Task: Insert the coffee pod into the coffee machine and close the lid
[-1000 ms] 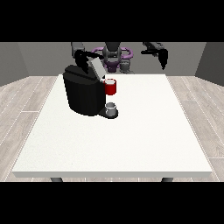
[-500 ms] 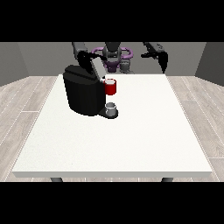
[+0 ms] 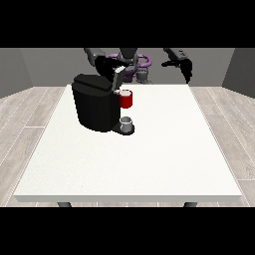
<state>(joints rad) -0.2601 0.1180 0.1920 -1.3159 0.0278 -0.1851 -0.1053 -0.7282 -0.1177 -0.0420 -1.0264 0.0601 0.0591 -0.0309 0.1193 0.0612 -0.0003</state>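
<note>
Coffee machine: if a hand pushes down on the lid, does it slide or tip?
The coffee machine looks squat and broad-based on the table, so tipping seems unlikely. The smooth tabletop may let it slide slightly. The small cup under its spout could topple first.

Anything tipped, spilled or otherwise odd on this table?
Nothing stands out. The black coffee machine stands upright near the table's far left, red coffee pod in its open holder above a small grey cup on its base. No spill shows. The hand at the view's left is at the machine's top; the other hangs apart.
</note>
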